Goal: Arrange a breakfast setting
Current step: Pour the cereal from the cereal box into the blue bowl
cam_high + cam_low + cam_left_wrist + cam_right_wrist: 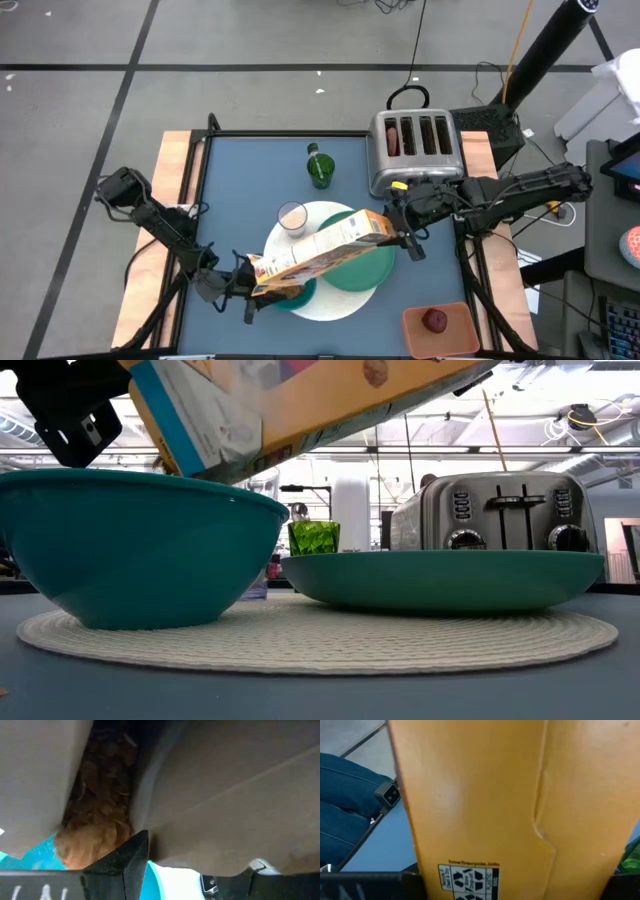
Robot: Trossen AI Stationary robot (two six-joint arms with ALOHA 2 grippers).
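Note:
A yellow cereal box (320,255) lies slanted above the large white round disc (335,300), with its open end low over the teal bowl (130,550). My left gripper (240,287) is part open at that open end. My right gripper (403,236) is shut on the box's higher bottom end. Brown flakes (100,815) show inside the box mouth. The green plate (365,268) and the bowl rest on the disc. The milk glass (292,217) stands at the disc's far edge, and the green cup (320,168) stands beyond it. The spoon stands in the green cup. My left gripper holds the box at its open end (150,835), coming level from the table's left side. One dark finger (125,862) shows against the box wall beside the mouth; the rest of the hold is hidden by the box. That end hangs just above the bowl. My right gripper pinches the box's bottom end (470,845) between its two fingers, coming at a downward slant from the table's right side. The fingers stand on the box's two opposite faces. The box is lifted clear, with this end higher than the open end.
The silver four-slot toaster (415,145) stands at the far right, close behind my right arm. An orange-brown tray (440,335) holding a red fruit (435,320) sits at the near right corner. The far left of the blue table (240,170) is bare.

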